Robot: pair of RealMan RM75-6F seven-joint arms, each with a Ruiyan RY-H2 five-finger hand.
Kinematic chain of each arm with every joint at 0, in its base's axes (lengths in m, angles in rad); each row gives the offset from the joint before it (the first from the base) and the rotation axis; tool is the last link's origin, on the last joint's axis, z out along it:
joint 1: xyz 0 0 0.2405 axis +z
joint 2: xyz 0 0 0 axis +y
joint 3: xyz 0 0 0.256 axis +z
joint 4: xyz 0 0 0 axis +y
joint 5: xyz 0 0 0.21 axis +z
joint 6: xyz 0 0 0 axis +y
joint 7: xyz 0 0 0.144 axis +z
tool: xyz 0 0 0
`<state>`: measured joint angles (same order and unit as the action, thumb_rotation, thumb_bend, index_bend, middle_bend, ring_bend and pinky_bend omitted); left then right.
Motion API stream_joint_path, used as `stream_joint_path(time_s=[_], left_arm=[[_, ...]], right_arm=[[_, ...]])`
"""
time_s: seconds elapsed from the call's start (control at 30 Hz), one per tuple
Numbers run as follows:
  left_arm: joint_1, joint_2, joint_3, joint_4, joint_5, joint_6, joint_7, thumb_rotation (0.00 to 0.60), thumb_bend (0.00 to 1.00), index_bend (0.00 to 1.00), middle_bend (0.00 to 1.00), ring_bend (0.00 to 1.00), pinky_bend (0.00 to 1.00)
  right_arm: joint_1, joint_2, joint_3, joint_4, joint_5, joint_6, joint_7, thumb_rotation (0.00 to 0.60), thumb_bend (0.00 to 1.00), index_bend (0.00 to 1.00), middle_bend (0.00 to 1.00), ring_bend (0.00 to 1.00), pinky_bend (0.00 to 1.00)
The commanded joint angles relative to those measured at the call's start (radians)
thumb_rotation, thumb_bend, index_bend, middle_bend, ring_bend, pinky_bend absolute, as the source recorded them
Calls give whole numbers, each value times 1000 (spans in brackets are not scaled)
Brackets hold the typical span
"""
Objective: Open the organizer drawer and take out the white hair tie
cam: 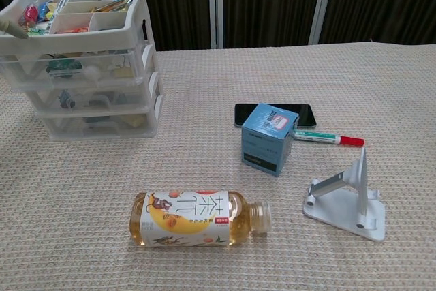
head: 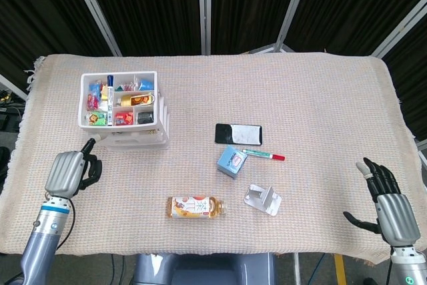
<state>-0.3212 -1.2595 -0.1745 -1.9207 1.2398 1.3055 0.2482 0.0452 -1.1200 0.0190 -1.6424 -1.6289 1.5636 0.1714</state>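
The white three-drawer organizer (head: 120, 108) (cam: 85, 59) stands at the table's left, its top tray full of small items. All three translucent drawers are pushed in, and I cannot pick out the white hair tie among their contents. My left hand (head: 70, 170) hovers at the organizer's front-left corner with its fingers curled and one finger stretched out. That fingertip (cam: 10, 26) shows at the chest view's left edge by the top tray's rim. My right hand (head: 387, 198) hovers at the front right with fingers spread, holding nothing.
A black phone (head: 238, 133) (cam: 306, 114), a blue box (head: 232, 161) (cam: 269, 138) and a red-capped marker (head: 263, 155) (cam: 327, 138) lie mid-table. A tea bottle (head: 195, 207) (cam: 197, 218) lies on its side near the front. A white phone stand (head: 262, 198) (cam: 347, 199) sits to its right.
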Motion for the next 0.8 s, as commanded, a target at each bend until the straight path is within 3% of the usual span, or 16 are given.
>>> stream_joint_path(time_s=[0.03, 0.63, 0.8], left_arm=[[-26, 8, -24, -10, -64, -31, 41, 600, 647, 204, 824, 808, 650], [-86, 8, -43, 16, -227, -98, 88, 600, 648, 204, 824, 807, 650], [-96, 12, -43, 14, -257, -113, 92, 600, 647, 246, 829, 813, 653]], right_arm=[[0, -1, -1, 0, 0, -2, -1, 600, 7, 0, 0, 0, 0], [0, -1, -4, -2, -3, -3, -4, 600, 7, 0, 0, 0, 0], [0, -1, -5, -2, -3, -4, -6, 600, 7, 0, 0, 0, 0]])
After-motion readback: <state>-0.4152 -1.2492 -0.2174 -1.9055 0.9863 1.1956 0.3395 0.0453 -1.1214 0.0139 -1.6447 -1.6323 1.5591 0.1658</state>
